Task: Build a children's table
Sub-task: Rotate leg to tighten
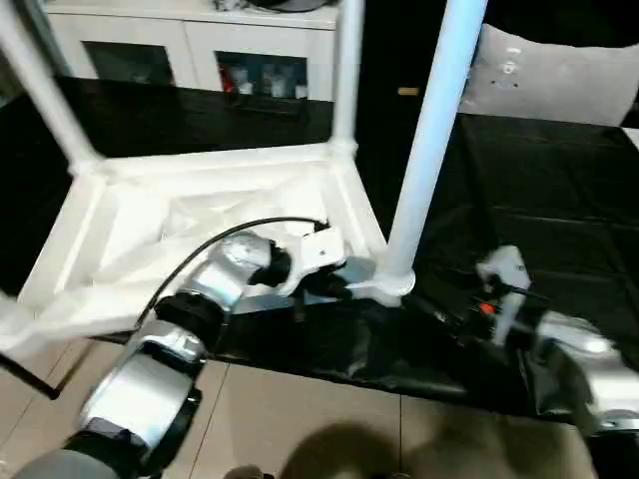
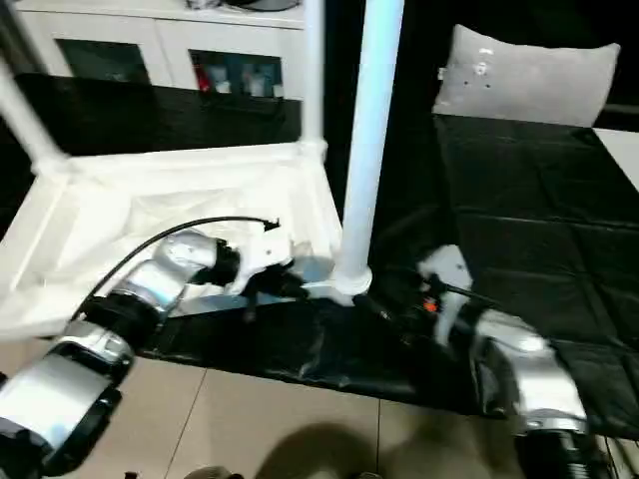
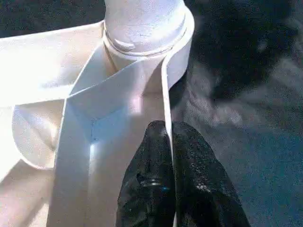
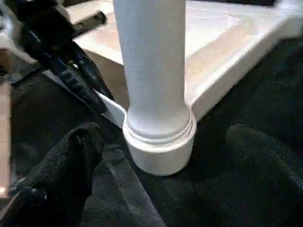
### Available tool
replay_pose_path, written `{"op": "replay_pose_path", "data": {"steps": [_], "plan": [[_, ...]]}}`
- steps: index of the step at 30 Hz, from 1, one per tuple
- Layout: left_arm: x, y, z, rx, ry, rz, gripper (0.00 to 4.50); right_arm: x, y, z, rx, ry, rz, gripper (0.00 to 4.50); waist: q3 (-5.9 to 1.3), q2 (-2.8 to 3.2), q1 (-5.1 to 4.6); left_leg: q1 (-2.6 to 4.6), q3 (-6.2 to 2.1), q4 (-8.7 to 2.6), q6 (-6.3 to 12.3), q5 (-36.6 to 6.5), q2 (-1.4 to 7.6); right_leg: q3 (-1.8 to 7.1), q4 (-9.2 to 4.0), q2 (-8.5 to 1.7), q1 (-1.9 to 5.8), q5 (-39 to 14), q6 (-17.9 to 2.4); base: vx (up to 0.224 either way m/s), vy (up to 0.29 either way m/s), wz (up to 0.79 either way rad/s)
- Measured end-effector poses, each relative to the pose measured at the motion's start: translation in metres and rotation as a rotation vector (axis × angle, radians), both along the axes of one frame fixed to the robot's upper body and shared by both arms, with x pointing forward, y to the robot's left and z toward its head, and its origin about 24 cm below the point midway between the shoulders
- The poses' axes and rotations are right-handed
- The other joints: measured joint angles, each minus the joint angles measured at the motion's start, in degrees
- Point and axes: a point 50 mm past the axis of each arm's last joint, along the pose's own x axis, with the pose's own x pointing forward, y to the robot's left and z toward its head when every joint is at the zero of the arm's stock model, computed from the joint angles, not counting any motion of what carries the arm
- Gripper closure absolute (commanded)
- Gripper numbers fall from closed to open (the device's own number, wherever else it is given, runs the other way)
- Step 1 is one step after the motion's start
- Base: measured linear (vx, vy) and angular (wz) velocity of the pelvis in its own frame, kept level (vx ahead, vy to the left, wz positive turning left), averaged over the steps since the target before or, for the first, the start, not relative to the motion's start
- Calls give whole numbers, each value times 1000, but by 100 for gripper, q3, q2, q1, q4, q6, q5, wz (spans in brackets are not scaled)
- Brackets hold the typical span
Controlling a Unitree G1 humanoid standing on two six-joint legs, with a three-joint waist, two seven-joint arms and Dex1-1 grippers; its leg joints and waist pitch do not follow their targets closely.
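Tabletop [image 1: 120, 215] lies upside down on black-covered counter [image 1: 559, 200], ribbed underside up, white legs standing in corner sockets. Left claw [image 3: 168, 137] pinched shut on tabletop's thin rim, just beside near corner socket. Near leg [image 1: 429, 150] upright in that socket. Right claw [image 4: 161, 156] spread wide, black fingers [image 4: 61, 165] either side of leg base, not touching it.

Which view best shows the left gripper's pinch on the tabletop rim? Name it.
The left wrist view: the left gripper is shut on the tabletop rim, beside the leg. Both eye views show it from above, smaller; the right wrist view shows it from the side.
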Motion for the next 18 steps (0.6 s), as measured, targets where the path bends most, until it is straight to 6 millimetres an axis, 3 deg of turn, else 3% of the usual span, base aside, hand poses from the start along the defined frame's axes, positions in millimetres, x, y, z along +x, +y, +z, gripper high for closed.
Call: {"op": "replay_pose_path", "data": {"steps": [4,5,8,10,14,15,18], "plan": [[-4,1,1,7,32,-80,450,-1,3,1,3,-4,33,2,0,1,81,-1,2,6,0,0,-2,-2,-1,-6,0,0,0,0,0,0],[-5,2,1,13,42,-101,450,-2,5,2,1,-5,60,28,0,1,87,-1,2,6,0,0,-2,-2,0,-6,0,0,1,0,0,0],[-9,7,1,39,56,-176,450,-6,13,6,18,16,186,35,-1,1,115,0,1,5,0,-1,1,-6,0,-6,3,-1,1,0,0,0],[-11,9,3,54,51,-219,450,-6,14,7,25,31,223,78,-1,2,163,0,2,7,1,0,1,-11,0,-12,7,0,0,0,0,0],[-15,6,4,86,44,-310,450,-6,20,8,4,68,322,88,-2,2,230,4,4,13,1,0,0,-12,2,-15,12,0,0,0,0,0],[-16,5,4,90,40,-326,450,-5,21,9,-7,71,348,119,-2,2,239,5,4,13,1,0,1,-13,3,-16,15,0,1,0,0,0],[-17,5,4,95,37,-339,450,-5,24,9,-11,80,379,131,-2,2,242,9,5,14,1,0,3,-15,3,-16,20,-1,2,0,0,0]]}}
